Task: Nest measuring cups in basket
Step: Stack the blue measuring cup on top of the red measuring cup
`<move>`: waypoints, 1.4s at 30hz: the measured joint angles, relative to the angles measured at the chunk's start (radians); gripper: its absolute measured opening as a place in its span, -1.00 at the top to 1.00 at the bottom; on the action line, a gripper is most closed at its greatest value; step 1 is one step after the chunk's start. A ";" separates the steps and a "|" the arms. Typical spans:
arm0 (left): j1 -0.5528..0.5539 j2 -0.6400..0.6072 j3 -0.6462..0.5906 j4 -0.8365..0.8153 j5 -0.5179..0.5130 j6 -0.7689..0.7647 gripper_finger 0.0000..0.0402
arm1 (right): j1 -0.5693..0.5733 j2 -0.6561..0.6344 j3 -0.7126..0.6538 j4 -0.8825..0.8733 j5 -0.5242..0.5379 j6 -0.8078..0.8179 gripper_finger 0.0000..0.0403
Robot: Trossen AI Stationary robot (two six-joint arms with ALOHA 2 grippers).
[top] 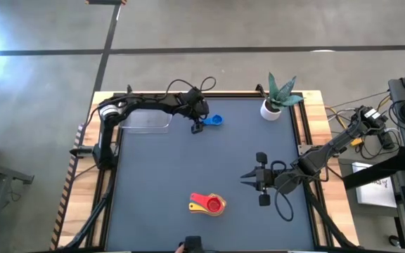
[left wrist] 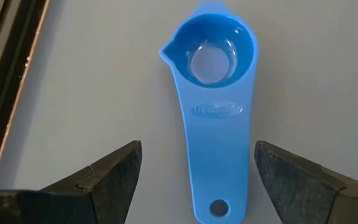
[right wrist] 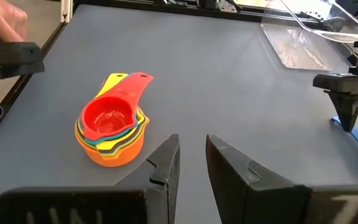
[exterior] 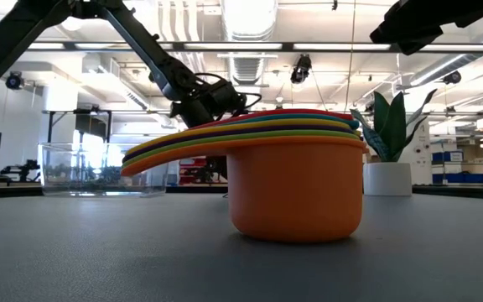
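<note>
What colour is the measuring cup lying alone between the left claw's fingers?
Blue. The measuring cup shows best in the left wrist view.

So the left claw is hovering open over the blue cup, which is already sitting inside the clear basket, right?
Not quite. The left gripper does hover open over the blue cup, but the high view shows that cup lying on the table mat beside the clear basket, not inside it.
</note>
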 joint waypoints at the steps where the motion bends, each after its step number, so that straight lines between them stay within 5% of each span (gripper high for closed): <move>1: 0.000 0.000 -0.001 0.000 0.000 0.001 -0.47 | 0.000 0.000 -0.001 0.000 0.000 0.000 0.66; 42: -0.006 0.051 0.000 0.006 -0.041 0.016 -0.37 | 0.000 0.000 -0.011 -0.007 0.035 -0.078 0.66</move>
